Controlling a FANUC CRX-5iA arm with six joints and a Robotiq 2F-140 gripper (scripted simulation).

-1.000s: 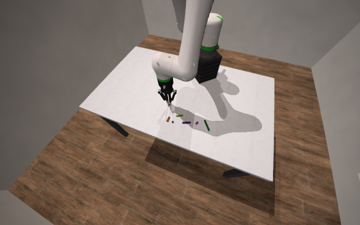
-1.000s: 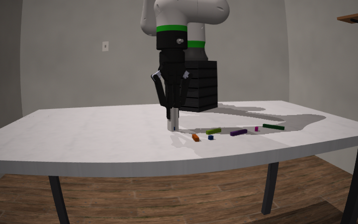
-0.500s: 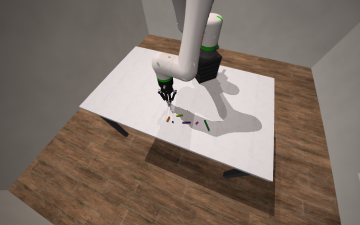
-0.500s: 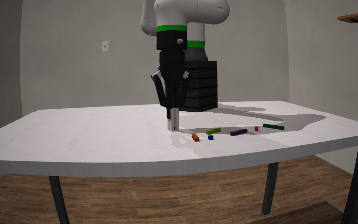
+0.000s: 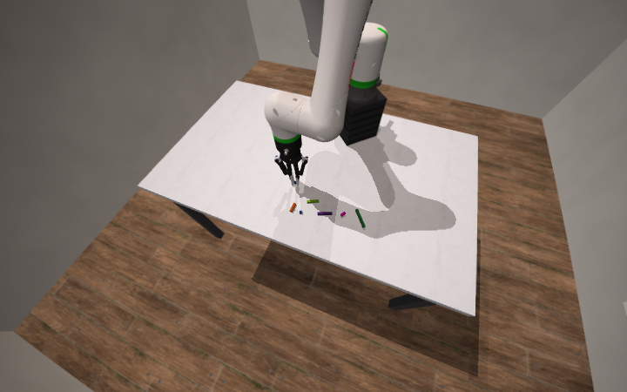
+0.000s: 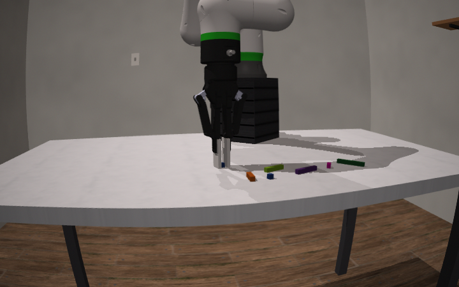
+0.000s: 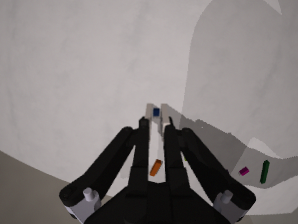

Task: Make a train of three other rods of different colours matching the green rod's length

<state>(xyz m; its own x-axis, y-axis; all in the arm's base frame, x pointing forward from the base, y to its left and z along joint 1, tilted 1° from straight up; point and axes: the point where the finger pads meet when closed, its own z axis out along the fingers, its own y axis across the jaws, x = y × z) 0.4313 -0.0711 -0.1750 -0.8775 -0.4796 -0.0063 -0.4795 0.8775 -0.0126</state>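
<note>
My gripper [image 6: 222, 164] stands upright with its fingertips down at the table, left of the other rods. A small blue rod [image 6: 222, 164] lies on the table between the fingertips; the fingers stand slightly apart, a little wider than it, as the wrist view [image 7: 156, 112] shows. To the right lie an orange rod [image 6: 250, 176], a second blue rod [image 6: 269, 175], a lime rod [image 6: 273, 168], a purple rod [image 6: 305, 169], a magenta rod [image 6: 328, 164] and the green rod [image 6: 350, 162], all separate and none end to end.
The arm's black base [image 5: 362, 118] stands at the back of the white table. The table's front edge [image 5: 295, 249] runs close to the rods.
</note>
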